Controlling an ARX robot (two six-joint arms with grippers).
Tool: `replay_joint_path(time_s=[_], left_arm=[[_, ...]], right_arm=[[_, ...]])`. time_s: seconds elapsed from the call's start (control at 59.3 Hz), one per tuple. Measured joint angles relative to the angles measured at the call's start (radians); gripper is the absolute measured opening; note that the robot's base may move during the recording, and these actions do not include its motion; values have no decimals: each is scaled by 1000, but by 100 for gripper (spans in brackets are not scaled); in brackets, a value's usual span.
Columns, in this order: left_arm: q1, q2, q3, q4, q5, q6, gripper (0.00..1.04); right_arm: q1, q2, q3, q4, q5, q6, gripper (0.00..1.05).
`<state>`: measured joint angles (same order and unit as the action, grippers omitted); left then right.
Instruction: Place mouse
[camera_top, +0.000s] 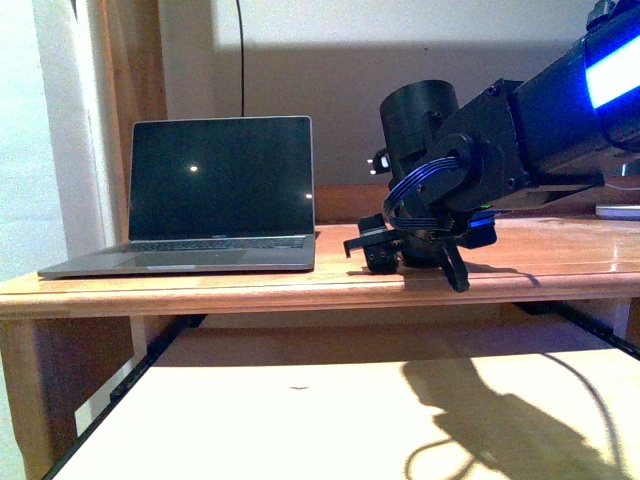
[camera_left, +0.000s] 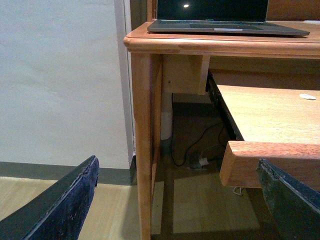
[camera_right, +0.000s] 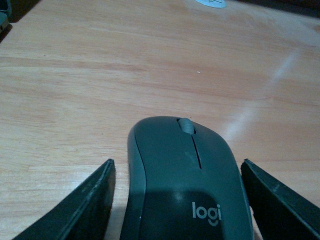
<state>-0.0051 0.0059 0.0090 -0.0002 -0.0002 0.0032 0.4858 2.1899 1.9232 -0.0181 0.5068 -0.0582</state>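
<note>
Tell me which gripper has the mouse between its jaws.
The right gripper: its open jaws flank the mouse on the desk, a gap showing on each side. The left gripper is open with nothing between its jaws.

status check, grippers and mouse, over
Left gripper open, empty, low beside desk. Right gripper open, straddling mouse, gaps both sides. Mouse flat on desk. Laptop off left, clear.

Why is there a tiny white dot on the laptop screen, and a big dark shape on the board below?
Front view: the dot is a light reflected in the laptop screen; the dark shape on the lower shelf is the shadow of the right arm. Right wrist view: glare streaks the desk, and the mouse is shadowed at its near end.
</note>
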Motion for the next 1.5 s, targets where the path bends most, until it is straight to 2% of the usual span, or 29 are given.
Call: replay_joint_path(time_s=[0.118,0.303,0.455,0.64,0.775,0.792,0.961,1.096,1.197,1.382,1.5], left_arm=[[0,0,0,0,0,0,97],[0,0,0,0,0,0,97],[0,0,0,0,0,0,97],[0,0,0,0,0,0,97],[0,0,0,0,0,0,97],[0,0,0,0,0,0,97],[0,0,0,0,0,0,97],[0,0,0,0,0,0,97],[0,0,0,0,0,0,97],[0,0,0,0,0,0,97],[0,0,0,0,0,0,97]], right_arm=[[-10,-18,-41,54,-35,53,99],[-59,-164,-262,229,-163,111,97],[-148,-387,-518,382,-270,140,97],[-304,-656,-892,510,-515,164,97],[-415,-820,-1160,562,-767,173,97],[-423,-832,-1177,564,-777,173,97],[-571,-1004,-1395,603,-1107,183,97],[-686,-1095,-1498,597,-1334,173,97],[-750,-1152,-1569,516,-1503,113,97],[-811,-1197,-1611,382,-1684,6,97],[-819,-1204,-1613,233,-1709,-103,97]])
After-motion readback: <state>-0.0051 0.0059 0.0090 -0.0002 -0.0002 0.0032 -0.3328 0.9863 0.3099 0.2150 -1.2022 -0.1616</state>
